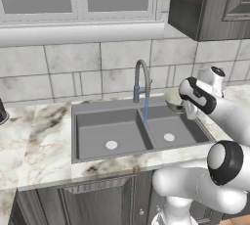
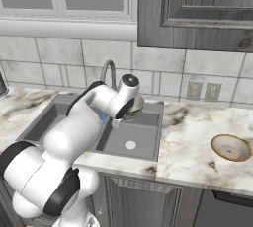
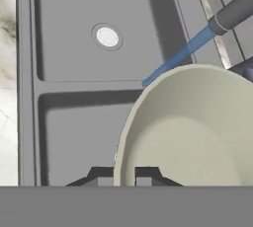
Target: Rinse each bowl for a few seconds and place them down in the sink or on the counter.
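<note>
Gripper (image 3: 123, 177) pinches bowl (image 3: 192, 132) rim, lower right of hand view, over sink (image 1: 97, 136). Faucet (image 1: 141, 79) stream runs beside it. Second bowl (image 2: 231, 147) on counter (image 2: 192, 142), right.

The counter (image 2: 197, 147) is a glossy cream-white marble worktop with brown-grey veins, mounted over dark grey panelled cabinets (image 1: 97, 202) and backed by a tiled wall. A grey double-basin sink (image 1: 112, 131) is set into it, with one round pale drain in each basin. A shallow bowl (image 2: 231, 147) rests upright on the counter well to the right of the sink.
</note>
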